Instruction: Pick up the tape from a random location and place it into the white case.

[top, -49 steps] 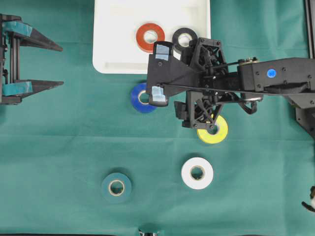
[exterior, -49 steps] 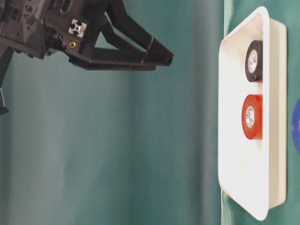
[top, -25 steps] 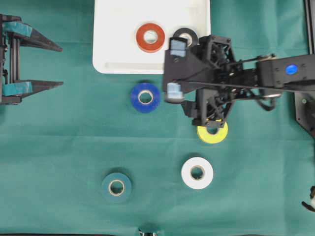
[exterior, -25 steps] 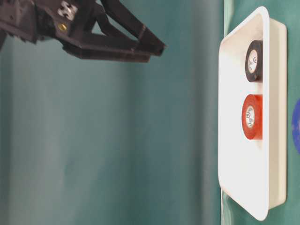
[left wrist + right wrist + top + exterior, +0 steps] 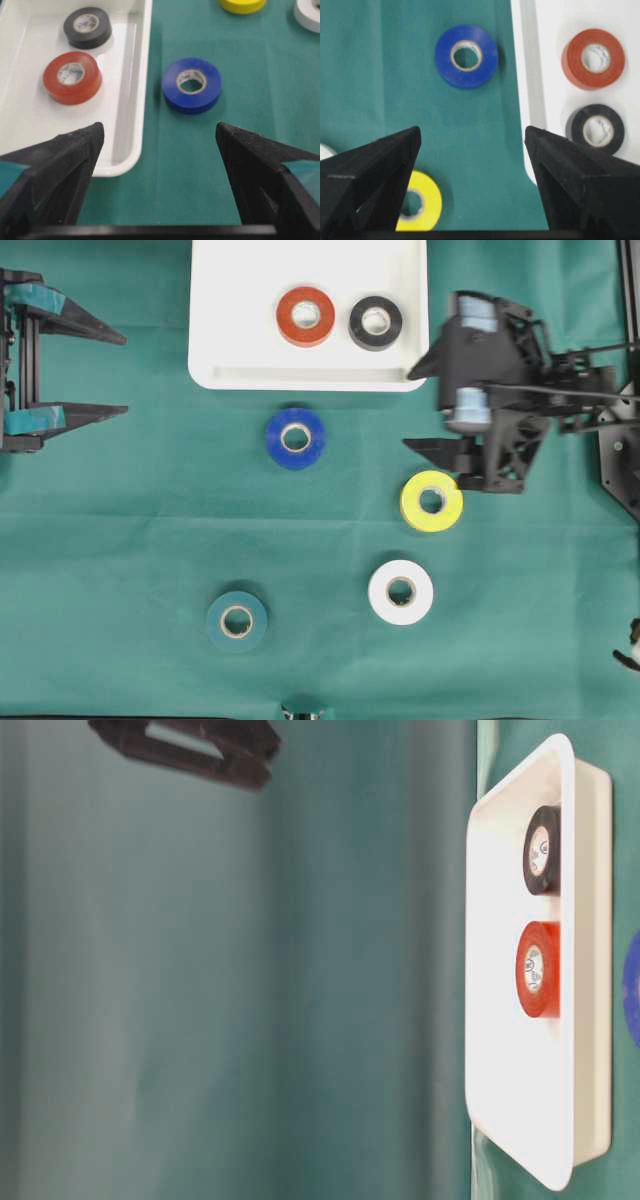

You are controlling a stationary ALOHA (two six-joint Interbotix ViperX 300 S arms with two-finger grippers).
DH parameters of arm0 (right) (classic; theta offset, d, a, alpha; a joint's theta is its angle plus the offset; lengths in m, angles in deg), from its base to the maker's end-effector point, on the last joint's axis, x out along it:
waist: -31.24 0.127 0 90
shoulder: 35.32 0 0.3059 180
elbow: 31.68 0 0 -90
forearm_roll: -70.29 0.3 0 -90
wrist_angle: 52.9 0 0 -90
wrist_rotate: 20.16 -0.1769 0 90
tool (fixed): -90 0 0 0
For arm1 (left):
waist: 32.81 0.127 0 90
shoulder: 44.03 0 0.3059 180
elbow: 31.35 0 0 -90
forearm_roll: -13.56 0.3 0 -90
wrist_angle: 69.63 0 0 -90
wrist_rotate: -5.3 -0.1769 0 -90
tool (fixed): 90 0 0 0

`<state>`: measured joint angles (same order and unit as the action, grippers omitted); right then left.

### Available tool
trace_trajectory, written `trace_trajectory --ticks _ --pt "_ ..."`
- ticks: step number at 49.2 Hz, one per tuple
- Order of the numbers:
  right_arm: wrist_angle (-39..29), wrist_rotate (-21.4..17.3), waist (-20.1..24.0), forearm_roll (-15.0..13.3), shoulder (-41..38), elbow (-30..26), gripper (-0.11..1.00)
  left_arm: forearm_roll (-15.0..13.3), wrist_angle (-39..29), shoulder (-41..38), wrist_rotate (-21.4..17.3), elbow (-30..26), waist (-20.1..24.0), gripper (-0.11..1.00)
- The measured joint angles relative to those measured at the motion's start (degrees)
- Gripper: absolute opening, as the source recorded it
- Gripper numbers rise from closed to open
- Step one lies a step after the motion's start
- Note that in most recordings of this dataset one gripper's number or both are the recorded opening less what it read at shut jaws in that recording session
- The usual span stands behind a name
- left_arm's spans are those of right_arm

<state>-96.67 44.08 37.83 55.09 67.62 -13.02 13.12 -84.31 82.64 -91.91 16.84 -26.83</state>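
The white case [image 5: 240, 370] lies flat on the green cloth [image 5: 120, 540] at the top middle of the overhead view, and it holds two rolls lying on their sides: a red tape [image 5: 306, 316] and, just beside it to the right, a black tape [image 5: 376, 322], the two apart by a narrow strip of white floor. The red sits near the middle of the tray, the black toward the right; the left third or so of its floor is bare. Outside the case, four rolls lie flat on the cloth. A blue tape [image 5: 296, 437] rests just below the case's lower rim, close to it but not touching. A yellow tape [image 5: 432, 501] lies lower and to the right, a white tape [image 5: 401, 592] below that, and a dark green tape [image 5: 237, 620] well apart at the lower left. The right gripper [image 5: 425, 405] hangs above the cloth to the right of the case's lower right corner, its jaws spread wide with nothing between them; its lower finger reaches over the cloth just above the yellow tape, while the arm body behind it covers the table's right edge. The left gripper [image 5: 115, 373] sits at the far left, well apart from every roll, its fingers [image 5: 60, 165] also parted wide and empty, facing the blue tape and the case's near corner.
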Motion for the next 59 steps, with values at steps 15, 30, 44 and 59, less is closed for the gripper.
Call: trace_trajectory --ticks 15,30,44,59 --pt "10.2 -4.2 -0.1 -3.8 10.0 11.3 0.83 0.0 0.0 0.6 0.0 0.0 0.0 0.99" --pt "22.8 -6.1 -1.4 -5.0 15.9 22.7 0.82 0.0 -0.2 1.0 0.0 0.0 0.0 0.99" --pt "32.6 -6.1 -3.6 -5.0 20.0 29.9 0.82 0.0 -0.3 1.0 0.0 0.0 -0.9 0.99" --pt "33.6 -6.1 -5.3 -5.0 20.0 30.5 0.82 0.0 -0.3 1.0 0.0 0.1 -1.4 0.99"
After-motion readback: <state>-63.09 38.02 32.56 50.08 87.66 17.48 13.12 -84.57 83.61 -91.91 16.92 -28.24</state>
